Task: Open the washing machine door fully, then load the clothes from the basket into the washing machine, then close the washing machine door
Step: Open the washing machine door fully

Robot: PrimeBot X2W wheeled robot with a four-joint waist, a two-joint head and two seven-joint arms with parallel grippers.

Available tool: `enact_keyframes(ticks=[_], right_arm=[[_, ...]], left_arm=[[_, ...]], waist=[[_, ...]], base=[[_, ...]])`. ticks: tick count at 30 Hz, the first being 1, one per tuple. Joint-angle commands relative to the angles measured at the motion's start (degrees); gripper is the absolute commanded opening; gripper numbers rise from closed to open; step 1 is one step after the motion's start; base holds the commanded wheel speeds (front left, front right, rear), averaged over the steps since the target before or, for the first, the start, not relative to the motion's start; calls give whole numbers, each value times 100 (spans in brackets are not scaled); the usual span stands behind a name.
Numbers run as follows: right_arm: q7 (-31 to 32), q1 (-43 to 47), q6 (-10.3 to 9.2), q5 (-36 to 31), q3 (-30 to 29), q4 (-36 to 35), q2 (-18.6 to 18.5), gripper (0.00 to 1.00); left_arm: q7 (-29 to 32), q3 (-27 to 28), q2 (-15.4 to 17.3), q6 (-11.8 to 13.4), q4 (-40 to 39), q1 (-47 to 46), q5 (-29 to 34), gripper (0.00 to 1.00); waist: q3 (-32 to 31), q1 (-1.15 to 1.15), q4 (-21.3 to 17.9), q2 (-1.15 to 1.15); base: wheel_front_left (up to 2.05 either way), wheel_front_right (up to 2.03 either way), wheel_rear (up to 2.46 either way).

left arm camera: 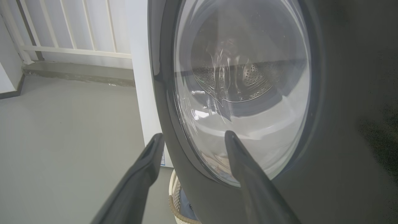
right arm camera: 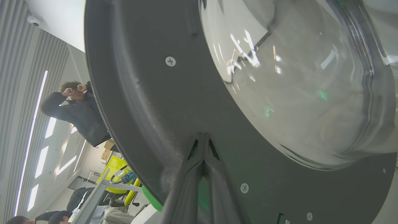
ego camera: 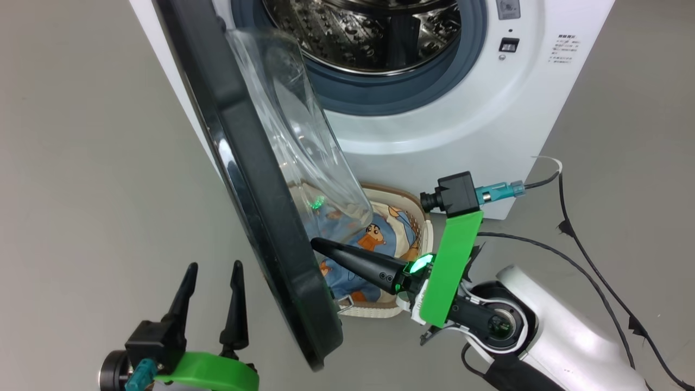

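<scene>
Two grippers are recorded at the washing machine door (ego camera: 260,190), which stands partly open, swung out to the robot's left.

Right gripper (ego camera: 316,244): jaws pressed together, nothing held. The joined tip is set against the door's inner face, on the matt dark ring just below the glass bowl (ego camera: 293,136). The contact is seen close up in the right wrist view (right arm camera: 203,134), where small screws dot the ring.

Left gripper (ego camera: 215,266): jaws spread wide, nothing held. It is placed on the outer side of the door, near its lower edge and apart from it. In the left wrist view (left arm camera: 194,134) one finger is seen across the glass and the other beside the glossy black ring.

Materials:
- The bowl is clear, bulging and reflective.
- The washing machine (ego camera: 488,136) is white and boxy, with a perforated steel drum (ego camera: 369,32) ringed by a smooth blue-grey seal (ego camera: 391,98).
- The basket (ego camera: 421,228), cream plastic with a brown woven-look rim, sits on the grey floor (ego camera: 81,163) before the machine, partly hidden behind the door.
- The clothes (ego camera: 374,239), soft light-blue fabric with orange cartoon figures, lie inside it.
</scene>
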Motion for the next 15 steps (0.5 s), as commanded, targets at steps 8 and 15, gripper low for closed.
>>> enact_keyframes(ticks=[8, 15], right_arm=[[-288, 86, 11, 39, 268, 27, 234, 0], [-475, 82, 11, 72, 426, 189, 328, 0]], left_arm=[[-36, 258, 76, -75, -71, 21, -50, 100], [-36, 320, 76, -129, -55, 43, -31, 100]], waist=[[-184, 0, -41, 0], [-268, 0, -45, 0]], base=[[0, 0, 0], [0, 0, 0]])
